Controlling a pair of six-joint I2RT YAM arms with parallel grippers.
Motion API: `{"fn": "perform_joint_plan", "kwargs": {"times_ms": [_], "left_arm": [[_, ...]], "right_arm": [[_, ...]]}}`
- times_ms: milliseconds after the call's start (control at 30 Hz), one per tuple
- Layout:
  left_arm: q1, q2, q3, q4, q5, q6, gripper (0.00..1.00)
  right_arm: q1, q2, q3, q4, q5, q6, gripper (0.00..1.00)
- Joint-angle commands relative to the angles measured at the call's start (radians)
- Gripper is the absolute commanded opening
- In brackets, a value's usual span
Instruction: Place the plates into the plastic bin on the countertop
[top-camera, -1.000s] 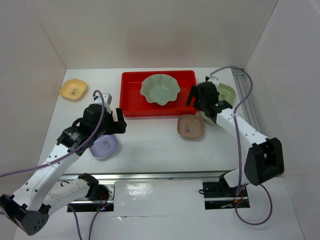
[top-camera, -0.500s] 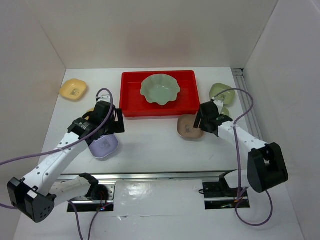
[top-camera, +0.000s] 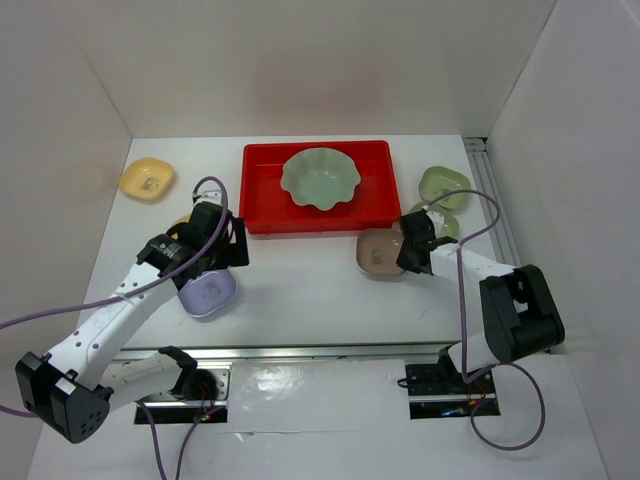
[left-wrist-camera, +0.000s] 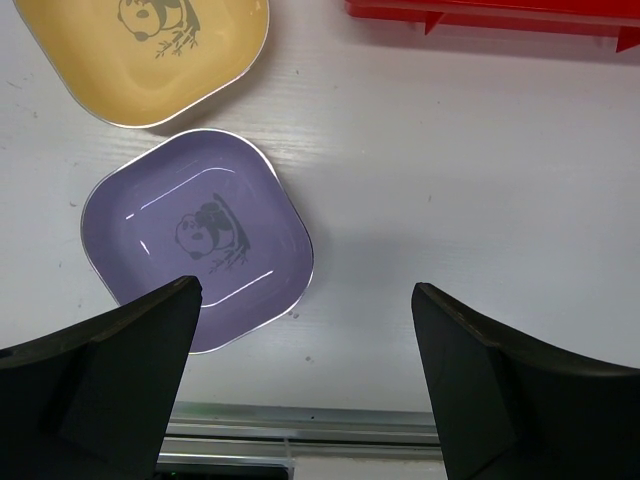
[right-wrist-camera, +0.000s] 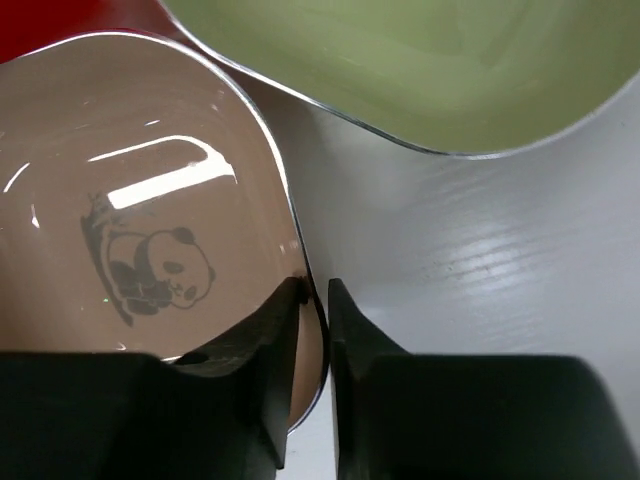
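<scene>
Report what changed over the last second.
The right hand swung from the right end of the red bin back toward its base and closed on the rim of the pink dish. The left hand shifted slightly, open above the lavender dish. No dish moved; the scalloped dish stays in the bin.

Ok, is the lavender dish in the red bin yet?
No, the lavender dish lies on the white countertop, outside the red bin.

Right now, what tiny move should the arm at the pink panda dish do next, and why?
Probably lift slightly: the right end effector looks closed on the rim of the pink dish, which seems to rest on the countertop beside the red bin, whose raised wall it must clear.
</scene>
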Motion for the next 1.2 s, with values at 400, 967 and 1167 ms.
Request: {"fn": "perform_joint_plan", "kwargs": {"times_ms": [400, 967, 1167], "left_arm": [[0.015, 0.017, 0.038, -0.001, -0.020, -0.004, 1.00], [0.033, 0.027, 0.038, 0.008, -0.002, -0.004, 1.00], [0.033, 0.037, 0.038, 0.008, -0.011, -0.004, 1.00]], "right_arm": [[0.167, -0.226, -0.057, -0.146, 0.054, 0.096, 0.00], [0.357, -0.273, 0.379, -0.159, 0.037, 0.008, 0.00], [0.191, 0.143, 0.727, -0.072, -0.091, -0.111, 0.00]]}}
